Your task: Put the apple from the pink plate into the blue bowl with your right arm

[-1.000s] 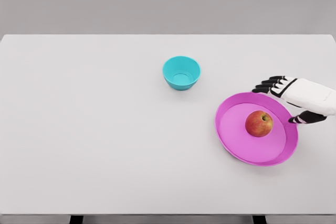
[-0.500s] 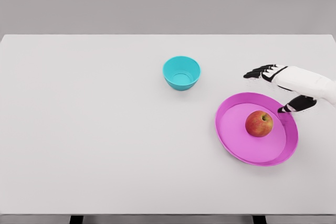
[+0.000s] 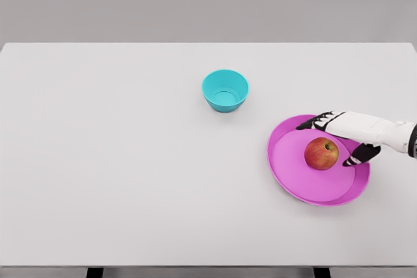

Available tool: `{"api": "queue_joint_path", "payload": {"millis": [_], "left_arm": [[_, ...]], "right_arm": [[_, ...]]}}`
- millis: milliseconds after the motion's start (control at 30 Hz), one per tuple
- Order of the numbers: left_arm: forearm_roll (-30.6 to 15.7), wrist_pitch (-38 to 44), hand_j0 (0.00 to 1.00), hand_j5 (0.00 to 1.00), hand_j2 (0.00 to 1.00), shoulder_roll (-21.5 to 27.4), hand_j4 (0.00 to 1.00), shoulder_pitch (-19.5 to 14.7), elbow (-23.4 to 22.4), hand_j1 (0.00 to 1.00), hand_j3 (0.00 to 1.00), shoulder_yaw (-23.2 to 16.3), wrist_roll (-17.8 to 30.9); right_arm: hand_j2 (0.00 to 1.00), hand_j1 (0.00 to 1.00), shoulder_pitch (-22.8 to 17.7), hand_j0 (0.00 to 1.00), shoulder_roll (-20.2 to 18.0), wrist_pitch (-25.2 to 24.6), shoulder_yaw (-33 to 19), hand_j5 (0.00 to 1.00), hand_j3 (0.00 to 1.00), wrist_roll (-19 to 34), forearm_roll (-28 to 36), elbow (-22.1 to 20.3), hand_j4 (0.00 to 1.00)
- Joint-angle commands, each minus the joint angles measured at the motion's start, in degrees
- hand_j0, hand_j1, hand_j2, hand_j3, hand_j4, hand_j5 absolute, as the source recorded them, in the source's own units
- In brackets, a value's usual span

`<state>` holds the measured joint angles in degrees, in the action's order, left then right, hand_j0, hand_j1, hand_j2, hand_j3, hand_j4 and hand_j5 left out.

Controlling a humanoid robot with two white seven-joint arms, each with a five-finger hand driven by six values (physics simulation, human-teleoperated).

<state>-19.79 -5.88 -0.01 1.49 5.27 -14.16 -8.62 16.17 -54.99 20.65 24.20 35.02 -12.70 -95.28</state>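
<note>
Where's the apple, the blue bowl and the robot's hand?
apple (image 3: pixel 321 153), head view, middle of its red skin.
blue bowl (image 3: pixel 225 98), head view, inner floor.
right hand (image 3: pixel 345 136), head view, white back of the hand.

I see a white table; a blue bowl sits near its centre, a pink plate at its four o'clock.

You have a red apple sitting upright, stem dimple up, right of centre on the pink plate, which lies flat at the right of the counter. The blue bowl stands upright and empty, well apart, up and left of the plate.
</note>
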Motion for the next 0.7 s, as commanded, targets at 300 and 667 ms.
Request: {"api": "queue_joint_path", "payload": {"millis": [300, 667], "left_arm": [[0.0, 0.0, 1.00, 1.00, 1.00, 0.0, 1.00, 0.0, 0.0, 1.00, 1.00, 0.0, 0.0], [0.1, 0.0, 1.00, 1.00, 1.00, 0.0, 1.00, 0.0, 0.0, 1.00, 1.00, 0.0, 0.0]], "right_arm": [[1.00, 1.00, 0.1, 1.00, 0.8, 0.2, 1.6, 1.00, 1.00, 0.0, -0.6, -0.8, 1.00], [0.52, 0.52, -0.8, 0.52, 0.9, 4.0, 1.5, 0.52, 0.52, 0.0, -0.4, -1.0, 0.52]]}}
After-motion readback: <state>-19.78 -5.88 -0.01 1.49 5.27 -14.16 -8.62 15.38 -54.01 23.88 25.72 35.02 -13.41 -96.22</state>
